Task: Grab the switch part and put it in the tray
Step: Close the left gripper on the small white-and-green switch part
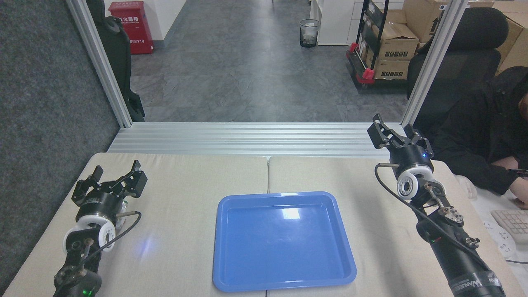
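On the beige table (185, 264) sits the blue tray (284, 241); left claw (110, 178) and right claw (398, 131) both spread wide, grasping nothing, well apart from it.

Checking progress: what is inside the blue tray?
The blue tray holds nothing visible, only glare on its bare floor. A switch part shows on the table, partly hidden behind the left claw.
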